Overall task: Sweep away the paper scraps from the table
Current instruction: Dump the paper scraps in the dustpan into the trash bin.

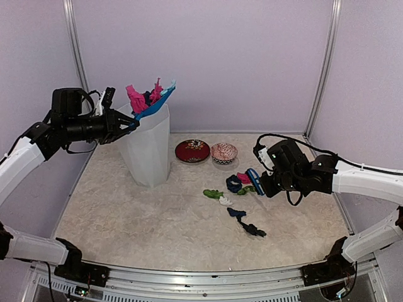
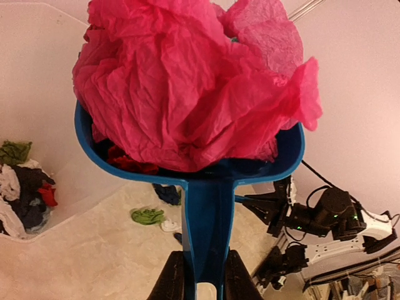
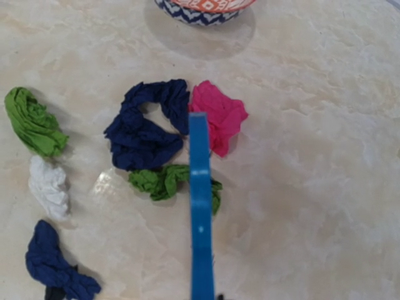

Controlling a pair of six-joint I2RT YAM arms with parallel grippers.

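Note:
My left gripper [image 1: 124,121] is shut on the handle of a blue dustpan [image 2: 206,194], its fingers [image 2: 175,278] on either side of the handle. The pan [image 1: 154,104] is held tilted over the top of a tall white bin [image 1: 150,151] and is piled with pink and red paper scraps [image 2: 187,87]. My right gripper [image 1: 266,183] holds a blue brush [image 3: 200,206] just above loose scraps on the table [image 1: 157,220]: a navy wad [image 3: 147,128], pink [image 3: 219,115], green [image 3: 165,181], another green [image 3: 34,122], white [image 3: 49,184] and navy [image 3: 56,265]. Its fingers are nearly out of the wrist view.
Two small bowls, red [image 1: 192,151] and patterned [image 1: 224,153], stand behind the scraps, right of the bin. The bin holds several scraps [image 2: 22,187]. A black wad [image 1: 253,229] lies nearest the front. Metal frame posts stand at the back corners.

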